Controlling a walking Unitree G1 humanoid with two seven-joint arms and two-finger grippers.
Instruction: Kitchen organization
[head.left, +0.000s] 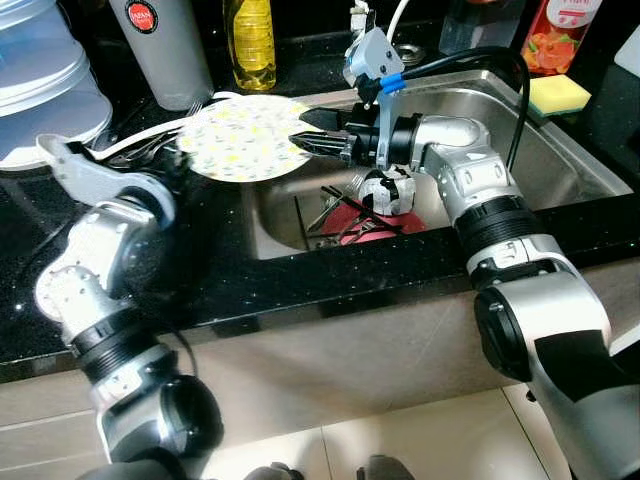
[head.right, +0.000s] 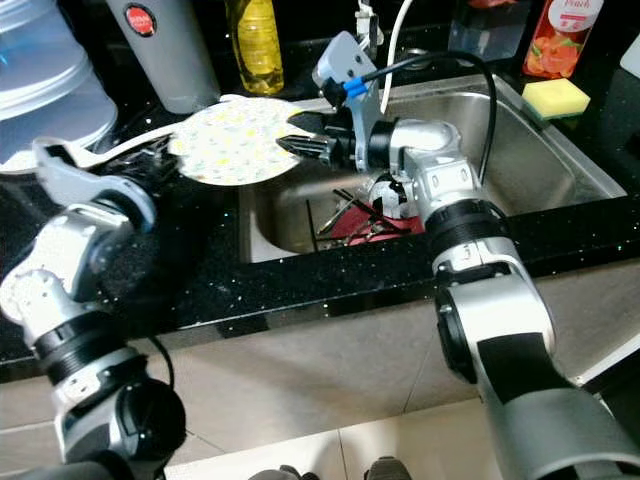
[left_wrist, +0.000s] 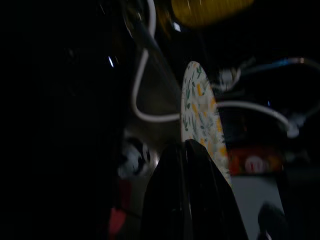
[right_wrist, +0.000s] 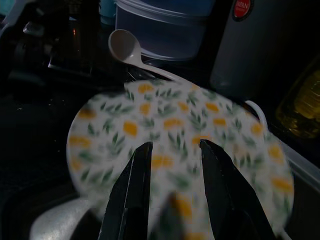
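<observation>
A round plate (head.left: 245, 137) with a yellow and green leaf pattern hangs level over the black counter at the sink's left rim. My left gripper (head.left: 168, 152) reaches it from the left; in the left wrist view the plate (left_wrist: 200, 110) stands edge-on at the tips of the left gripper (left_wrist: 185, 146), whose fingers lie together on its rim. My right gripper (head.left: 303, 141) meets the plate's right edge above the sink. In the right wrist view the right gripper (right_wrist: 172, 146) is open, fingers spread over the blurred plate (right_wrist: 175, 120).
The steel sink (head.left: 565, 150) holds loose utensils, a red item and a black-and-white object (head.left: 386, 190). A yellow sponge (head.left: 558, 94) lies at its far right. Behind stand an oil bottle (head.left: 250, 40), a grey canister (head.left: 160, 45), stacked plastic tubs (head.left: 40, 85) and a white spoon (right_wrist: 125, 47).
</observation>
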